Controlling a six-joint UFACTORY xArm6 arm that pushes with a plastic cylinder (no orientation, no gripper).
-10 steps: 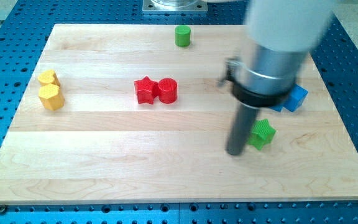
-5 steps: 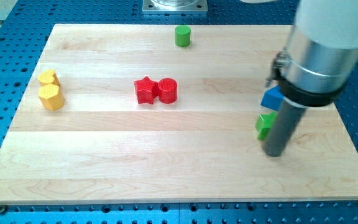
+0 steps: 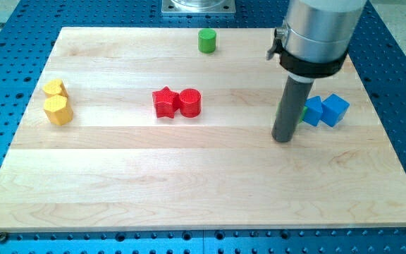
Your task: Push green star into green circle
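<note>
The wooden bench point(image 3: 189, 176) is seen from above, resting on a blue perforated base point(image 3: 400, 42). No pincer is fitted: the arm ends in a dark rod, and my tip point(image 3: 283, 138) is set down on the bench toward the view's right, just left of the blue blocks. The green star point(image 3: 303, 111) is almost wholly hidden behind the rod; only a thin green sliver is seen at the rod's right edge, touching or nearly touching the left blue block point(image 3: 314, 111). A second blue block, a cube point(image 3: 335, 109), lies just beside the first on its right.

The green circle point(image 3: 206, 40) is placed near the view's top edge, well apart from the star, up and to the left of it. Near the middle of the bench a red star point(image 3: 165, 102) and a red cylinder point(image 3: 190, 102) are set touching each other. At the view's left, two yellow blocks point(image 3: 56, 101) are found close together, one just above the other.
</note>
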